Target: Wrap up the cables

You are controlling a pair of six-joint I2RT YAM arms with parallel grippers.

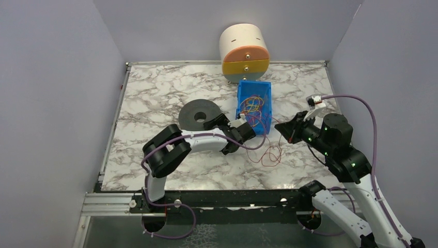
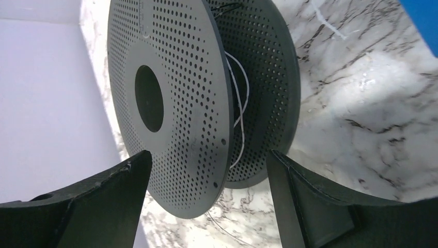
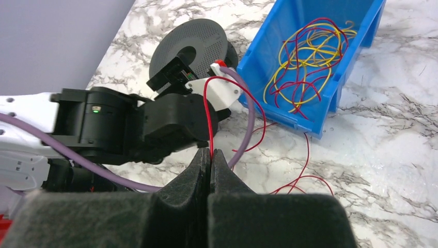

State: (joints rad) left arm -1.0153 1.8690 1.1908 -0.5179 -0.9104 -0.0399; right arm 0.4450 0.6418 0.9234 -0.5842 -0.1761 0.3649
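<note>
Our right pincer (image 3: pixel 209 161) is pressed together on the red wire (image 3: pixel 208 121); the left pincer (image 2: pixel 207 157) stands spread at the spool (image 2: pixel 170 103). The wire's slack loops on the desk (image 1: pixel 155 93) near its middle, beside the blue bin (image 3: pixel 258 67). We judge it may snag on the left wrist (image 3: pixel 170 119), which it arcs across, or slip from the pinch. The desk is marbled, the walls (image 1: pixel 51 77) plain grey.

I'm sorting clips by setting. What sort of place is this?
Likely a robot lab test cell: plain panels wall in a marble-patterned table, robot arms are mounted by a metal rail at its near edge, and a blue bin holds loose wires.
</note>
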